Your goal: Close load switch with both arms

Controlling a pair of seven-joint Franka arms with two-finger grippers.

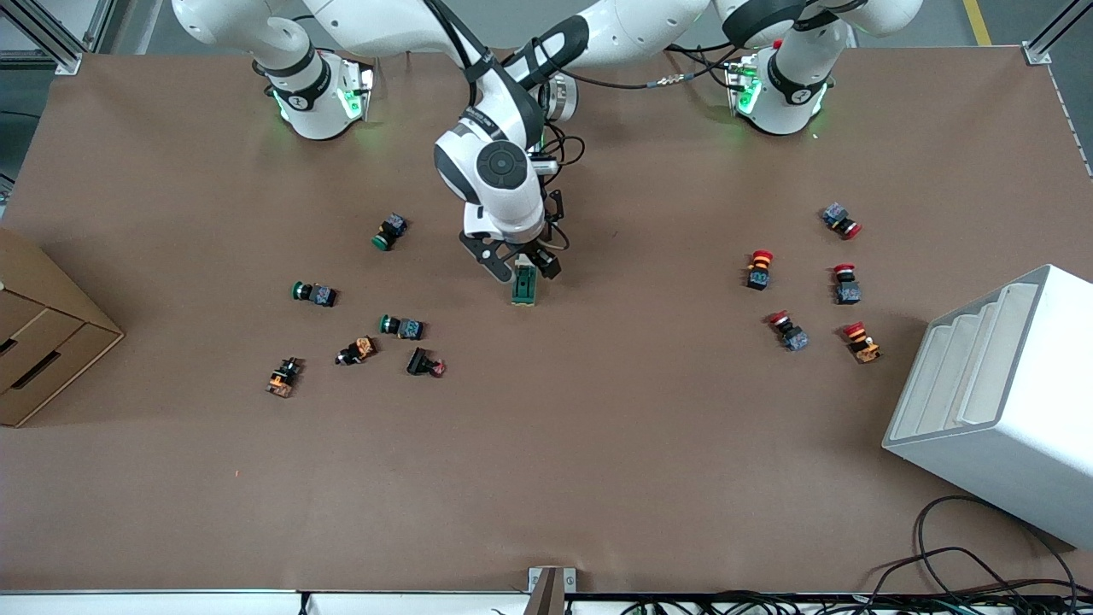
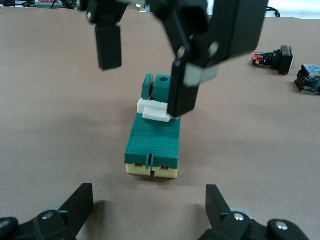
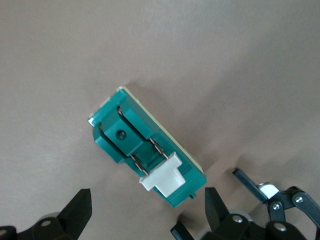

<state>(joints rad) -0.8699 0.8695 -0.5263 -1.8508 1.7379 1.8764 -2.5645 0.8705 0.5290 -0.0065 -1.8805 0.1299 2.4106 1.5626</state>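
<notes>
The load switch (image 1: 524, 286), a dark-green block with a white lever (image 2: 155, 110), lies on the brown table near the middle. It also shows in the left wrist view (image 2: 152, 145) and the right wrist view (image 3: 145, 145). My right gripper (image 3: 147, 215) hangs open over the switch. Its fingers (image 2: 182, 90) are clear of the white lever (image 3: 165, 180). My left gripper (image 2: 149, 205) is open and low over the table at the switch's cream-coloured end, apart from it. In the front view the right arm's wrist (image 1: 504, 184) covers most of both hands.
Green-capped and orange push-buttons (image 1: 401, 326) lie scattered toward the right arm's end. Red-capped push-buttons (image 1: 758, 269) lie toward the left arm's end. A cardboard box (image 1: 43, 333) and a white rack (image 1: 999, 401) stand at the table's ends.
</notes>
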